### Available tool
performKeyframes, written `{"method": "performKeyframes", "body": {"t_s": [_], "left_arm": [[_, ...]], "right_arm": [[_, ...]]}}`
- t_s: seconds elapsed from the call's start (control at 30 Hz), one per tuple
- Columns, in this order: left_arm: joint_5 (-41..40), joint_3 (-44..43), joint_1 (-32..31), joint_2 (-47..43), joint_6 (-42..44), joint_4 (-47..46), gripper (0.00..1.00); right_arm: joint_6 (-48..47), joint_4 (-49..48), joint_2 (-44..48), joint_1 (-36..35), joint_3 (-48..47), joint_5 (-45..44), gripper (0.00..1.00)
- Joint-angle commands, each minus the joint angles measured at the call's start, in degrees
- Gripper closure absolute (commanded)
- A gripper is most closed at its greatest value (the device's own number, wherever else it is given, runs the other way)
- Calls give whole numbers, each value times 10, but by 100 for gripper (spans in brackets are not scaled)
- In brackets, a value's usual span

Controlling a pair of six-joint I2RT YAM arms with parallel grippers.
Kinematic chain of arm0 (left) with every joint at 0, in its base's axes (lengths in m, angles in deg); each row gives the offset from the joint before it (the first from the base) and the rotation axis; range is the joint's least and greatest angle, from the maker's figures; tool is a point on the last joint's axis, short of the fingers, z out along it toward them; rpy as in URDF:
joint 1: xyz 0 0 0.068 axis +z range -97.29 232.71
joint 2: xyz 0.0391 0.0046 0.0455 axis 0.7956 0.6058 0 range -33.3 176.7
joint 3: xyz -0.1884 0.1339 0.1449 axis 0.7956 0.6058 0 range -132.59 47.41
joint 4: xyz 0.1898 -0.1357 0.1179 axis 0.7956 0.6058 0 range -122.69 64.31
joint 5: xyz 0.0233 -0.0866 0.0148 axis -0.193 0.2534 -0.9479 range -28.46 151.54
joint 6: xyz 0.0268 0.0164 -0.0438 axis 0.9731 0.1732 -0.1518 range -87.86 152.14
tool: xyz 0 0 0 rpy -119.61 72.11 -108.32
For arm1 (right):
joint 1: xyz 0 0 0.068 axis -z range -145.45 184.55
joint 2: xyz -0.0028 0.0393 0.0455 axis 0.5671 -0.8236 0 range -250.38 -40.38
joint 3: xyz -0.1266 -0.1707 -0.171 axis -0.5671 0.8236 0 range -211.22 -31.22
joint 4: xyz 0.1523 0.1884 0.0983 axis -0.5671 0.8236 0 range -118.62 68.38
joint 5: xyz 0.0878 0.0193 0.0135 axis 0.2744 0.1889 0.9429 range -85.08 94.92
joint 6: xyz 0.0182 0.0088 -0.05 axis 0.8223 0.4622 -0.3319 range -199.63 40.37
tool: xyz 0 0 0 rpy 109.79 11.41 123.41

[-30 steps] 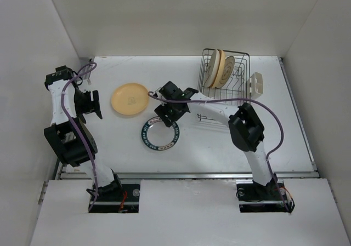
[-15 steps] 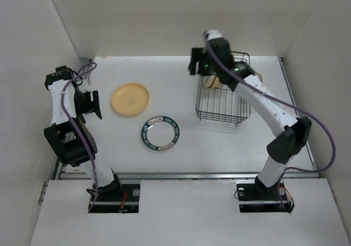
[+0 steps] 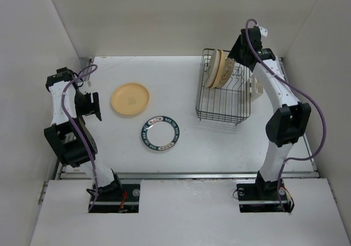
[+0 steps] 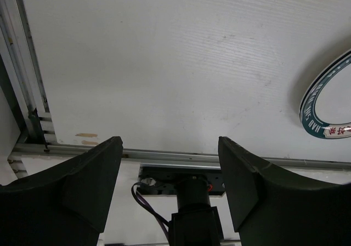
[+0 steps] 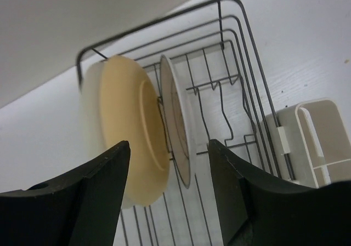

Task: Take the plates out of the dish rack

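The dark wire dish rack (image 3: 222, 101) stands at the back right with plates upright at its far end: a yellow-orange plate (image 5: 129, 142) and a thinner cream plate (image 5: 178, 131) beside it; they also show in the top view (image 3: 218, 69). A yellow-orange plate (image 3: 130, 99) and a white plate with a dark rim ring (image 3: 160, 133) lie flat on the table. My right gripper (image 5: 169, 164) is open and empty, above the rack's plates. My left gripper (image 4: 170, 164) is open and empty at the far left, above the table about midway between front and back; the ringed plate's edge (image 4: 323, 112) shows there.
A cream cup holder (image 3: 256, 85) hangs on the rack's right side, also in the right wrist view (image 5: 312, 142). White walls enclose the table on the left, back and right. A metal rail (image 3: 186, 175) runs along the table's near edge.
My right arm swung from the ringed plate on the table to the back right, high above the rack, leaving that plate flat. The left arm has not moved.
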Motion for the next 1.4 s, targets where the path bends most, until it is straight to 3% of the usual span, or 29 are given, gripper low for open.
{"method": "performKeyframes", "body": {"t_s": [0.0, 0.13, 0.23, 0.3, 0.33, 0.43, 0.57, 0.8, 0.93, 1.07, 1.13, 1.23, 1.27, 1.37], "left_arm": [[-7, 11, -2, -34, 6, 8, 32], [-7, 16, -2, -34, 6, 3, 32], [-7, 22, -2, -34, 6, -3, 32], [-7, 22, -2, -34, 6, -3, 32], [-7, 27, -2, -34, 6, -3, 32], [-7, 27, -2, -34, 6, -3, 32], [-7, 27, -2, -34, 6, -8, 32], [-12, 15, -2, -29, 6, -8, 32], [-12, 15, -2, -29, 6, -8, 32], [-12, 15, -2, -29, 11, -8, 32], [-12, 15, -2, -29, 11, -8, 32], [-12, 10, -2, -29, 11, -8, 32], [-17, 10, -2, -29, 6, -8, 32], [-17, 10, -2, -24, 6, -8, 32]], "right_arm": [[25, -2, -23, 20, 10, 74, 35], [9, -11, -65, 20, 16, 90, 35], [3, -18, -91, 20, 16, 77, 47], [-5, -18, -102, 20, 10, 77, 59], [-5, -18, -108, 20, 10, 77, 76], [-28, -13, -102, 20, 5, 70, 98], [-84, -7, -80, 7, -8, 2, 100], [-168, -18, 2, -51, -18, -215, 100], [-195, -45, 31, -86, -9, -441, 100], [-201, -74, 89, -120, 12, -476, 100], [-232, -102, 138, -157, 30, -455, 100], [-250, -124, 175, -243, 61, -292, 100], [-250, -95, 170, -254, 67, -104, 100], [-267, -68, 138, -260, 80, 204, 100]]}}
